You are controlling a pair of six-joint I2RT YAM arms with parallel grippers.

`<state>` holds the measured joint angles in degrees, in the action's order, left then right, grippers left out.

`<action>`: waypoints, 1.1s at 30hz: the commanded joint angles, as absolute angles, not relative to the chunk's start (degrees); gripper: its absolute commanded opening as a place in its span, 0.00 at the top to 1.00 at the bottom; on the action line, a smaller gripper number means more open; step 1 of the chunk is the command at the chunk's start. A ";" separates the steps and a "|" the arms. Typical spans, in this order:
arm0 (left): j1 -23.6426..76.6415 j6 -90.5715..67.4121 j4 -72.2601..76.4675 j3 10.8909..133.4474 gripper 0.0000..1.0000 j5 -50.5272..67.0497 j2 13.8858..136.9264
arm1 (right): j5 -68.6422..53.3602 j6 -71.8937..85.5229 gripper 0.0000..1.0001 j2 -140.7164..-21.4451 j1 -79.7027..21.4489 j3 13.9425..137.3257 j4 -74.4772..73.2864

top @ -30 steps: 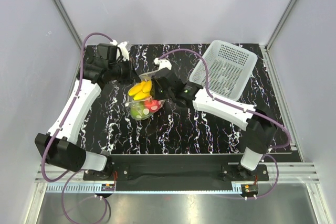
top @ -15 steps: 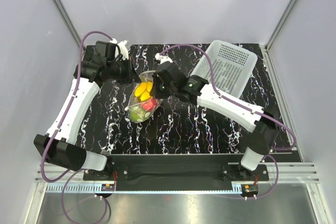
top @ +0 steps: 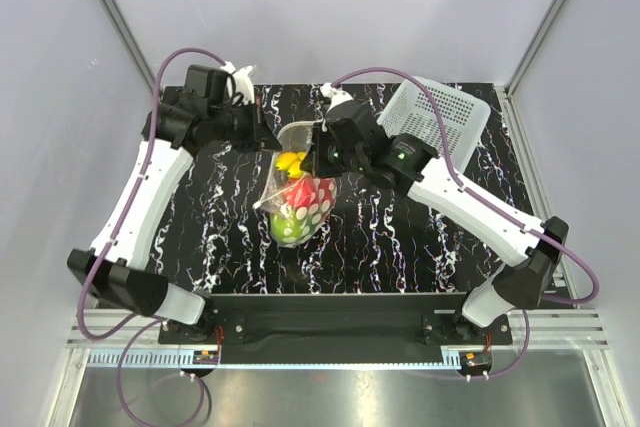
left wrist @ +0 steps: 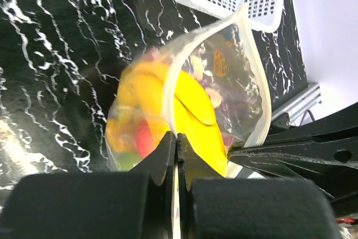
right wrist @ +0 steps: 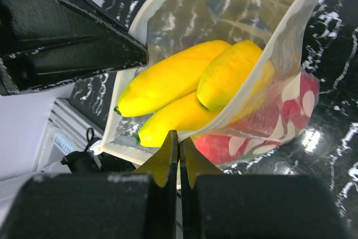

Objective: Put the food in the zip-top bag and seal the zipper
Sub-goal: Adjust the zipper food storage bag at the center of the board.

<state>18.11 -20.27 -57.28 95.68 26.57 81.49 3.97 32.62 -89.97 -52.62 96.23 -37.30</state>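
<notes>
Basket [top: 445, 117] unmoved, far right. Bag [top: 300, 209] is now up off the table, hanging mid-scene with its mouth open. Left gripper [left wrist: 176, 138] and right gripper [right wrist: 174, 138] each pinch its rim flat. Inside: bananas [right wrist: 173, 82] on top, red fruit [top: 314, 194], green fruit [top: 289, 229] lowest. Red is blurred behind the dots; one fruit or two, cannot tell.

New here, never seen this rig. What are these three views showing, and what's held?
Two white robot arms on a black marbled table. The top view looks down from above; the other two come from wrist cameras. The left end effector and right end effector are each shut on a mouth edge of a clear polka-dotted zip-top bag, mouth open. Inside: a yellow toy banana bunch, plus a red toy fruit and a green toy fruit. A white perforated plastic basket sits back right.
</notes>
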 commanded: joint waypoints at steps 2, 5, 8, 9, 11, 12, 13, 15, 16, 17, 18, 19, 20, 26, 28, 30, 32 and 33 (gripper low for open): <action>19.42 -21.89 -54.40 102.29 1.00 31.20 85.95 | 3.61 30.33 1.00 -88.33 -50.19 97.38 -36.65; 19.34 -21.36 -55.98 109.14 1.00 29.53 88.41 | 4.74 29.80 1.00 -86.32 -50.19 96.85 -36.30; 19.60 -20.83 -57.83 113.11 1.00 29.71 90.44 | 4.40 29.97 1.00 -84.82 -50.19 96.34 -37.44; 19.95 -20.57 -57.57 111.55 1.00 29.62 90.61 | 3.87 30.06 1.00 -84.55 -50.19 95.46 -36.22; 21.70 -19.52 -56.43 107.95 1.00 28.75 90.62 | 2.73 30.76 1.00 -83.94 -50.19 90.91 -34.11; 22.49 -19.34 -54.51 103.14 1.00 28.48 90.53 | 3.07 31.20 1.00 -84.11 -50.19 89.40 -33.23; 24.15 -19.34 -53.27 100.49 1.00 28.04 90.35 | 3.34 31.46 1.00 -84.63 -50.27 88.08 -32.09; 26.01 -19.25 -50.11 94.32 1.00 26.99 90.00 | 3.17 31.73 1.00 -86.56 -50.19 85.52 -31.03; 27.58 -19.07 -49.75 93.18 1.00 26.55 89.91 | 2.90 32.08 1.00 -87.44 -50.19 85.26 -30.68; 28.29 -18.29 -49.66 92.38 1.00 24.89 89.83 | 2.20 31.99 1.00 -88.93 -50.19 85.43 -30.76; 28.91 -17.85 -50.44 92.11 1.00 23.92 89.48 | 1.85 31.99 1.00 -89.47 -50.27 85.60 -30.67; 29.61 -17.41 -50.97 92.37 1.00 21.82 89.21 | 1.76 31.56 1.00 -89.73 -50.19 86.13 -30.93; 29.71 -16.53 -51.50 92.63 1.00 20.93 88.95 | 2.02 31.47 1.00 -89.74 -50.27 86.31 -31.11; 29.53 -14.85 -54.67 94.92 1.00 15.56 86.05 | 2.56 31.38 1.00 -86.40 -50.19 85.08 -29.36; 29.62 -15.03 -54.58 94.92 1.00 15.65 85.61 | 1.50 31.46 1.00 -86.05 -50.19 84.99 -28.74; 29.62 -15.12 -54.84 95.62 1.00 15.73 85.78 | 1.49 31.47 1.00 -85.96 -50.19 85.69 -29.35; 29.62 -15.29 -55.46 96.59 1.00 16.17 86.04 | 0.97 31.55 1.00 -85.78 -50.27 86.48 -29.27; 29.62 -15.29 -56.07 97.55 1.00 16.69 86.31 | 0.71 31.55 1.00 -85.69 -50.27 86.57 -28.83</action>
<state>29.41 -15.99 -55.99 93.45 16.16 87.96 1.85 31.55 -88.29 -50.15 84.79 -33.63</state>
